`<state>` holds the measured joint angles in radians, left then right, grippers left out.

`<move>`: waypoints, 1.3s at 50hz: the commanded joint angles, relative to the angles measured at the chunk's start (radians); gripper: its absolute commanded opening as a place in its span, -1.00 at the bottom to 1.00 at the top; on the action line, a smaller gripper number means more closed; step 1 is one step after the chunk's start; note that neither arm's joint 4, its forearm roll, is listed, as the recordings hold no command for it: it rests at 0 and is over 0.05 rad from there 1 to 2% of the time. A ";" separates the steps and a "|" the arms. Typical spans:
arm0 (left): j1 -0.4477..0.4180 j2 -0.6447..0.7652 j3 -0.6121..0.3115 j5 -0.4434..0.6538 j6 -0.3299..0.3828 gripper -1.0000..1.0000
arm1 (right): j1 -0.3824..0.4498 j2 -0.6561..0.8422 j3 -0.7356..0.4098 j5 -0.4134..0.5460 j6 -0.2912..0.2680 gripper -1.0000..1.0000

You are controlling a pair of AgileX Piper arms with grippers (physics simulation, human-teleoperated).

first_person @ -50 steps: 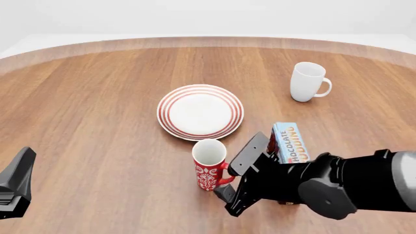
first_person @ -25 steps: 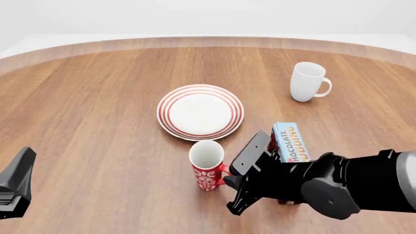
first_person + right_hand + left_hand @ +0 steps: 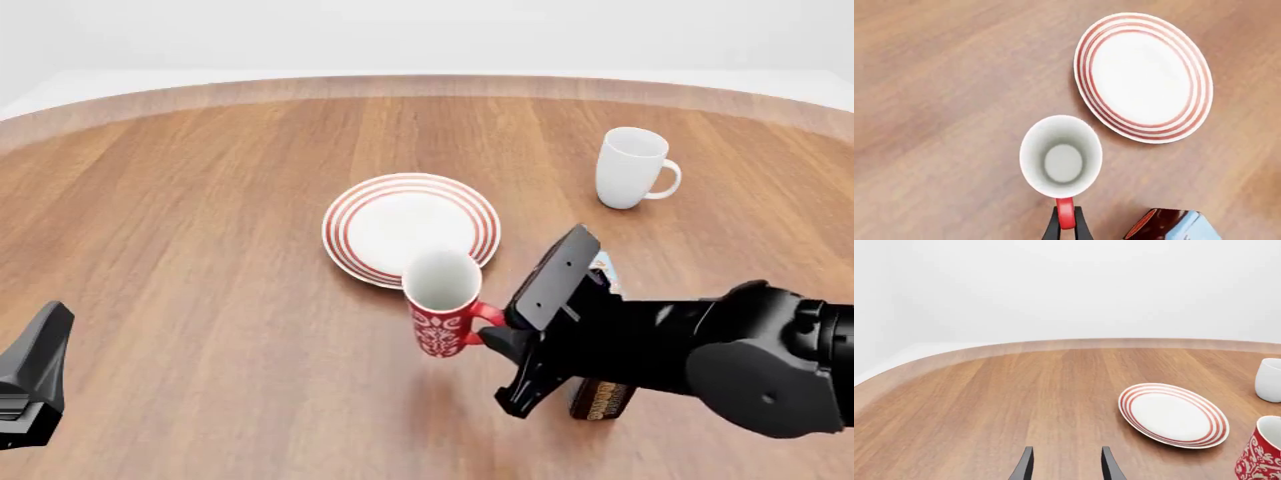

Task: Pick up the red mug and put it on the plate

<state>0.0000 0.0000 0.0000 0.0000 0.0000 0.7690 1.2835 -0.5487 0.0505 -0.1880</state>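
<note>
Mug [image 3: 442,305] in transit: the right gripper [image 3: 1065,223] is clamped on the red handle, its two dark fingers pinching it from either side in the right wrist view, and the red mug appears lifted clear of the table [image 3: 200,220], upright with its white inside showing, though the front view cannot confirm how far clear it is. It sits at the near edge of the plate [image 3: 411,229], its rim overlapping the plate's near-right rings in the front view, while the wrist view shows the mug's mouth just beside the plate rather than over its middle. The carry step looks to be under way, with the placing not yet done. The next move calls for carrying the mug farther and a little left until it is centred over the white middle of the plate, then lowering it level and releasing the handle only once the base is seated. A tilt during the descent could set the mug down on the raised rim. The left gripper [image 3: 1066,466] rests at the near-left of the table with its fingers apart and nothing between them, well away from the work. A white mug [image 3: 630,168] stands far right, and a pudding box [image 3: 598,385] lies just beside the right arm, mostly hidden behind it
</note>
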 commanded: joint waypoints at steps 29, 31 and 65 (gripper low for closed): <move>0.000 0.000 0.000 0.000 0.000 1.00 | -0.084 -0.240 -0.077 0.164 -0.074 -1.00; 0.000 0.000 0.000 0.000 0.000 1.00 | -0.088 -0.236 -0.083 0.162 -0.078 -1.00; 0.000 0.000 0.000 0.000 0.000 1.00 | -0.167 -0.074 -0.177 0.007 -0.143 -1.00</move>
<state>0.0000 0.0000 0.0000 0.0000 0.0000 0.6236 1.1619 -0.7005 0.1102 -0.3152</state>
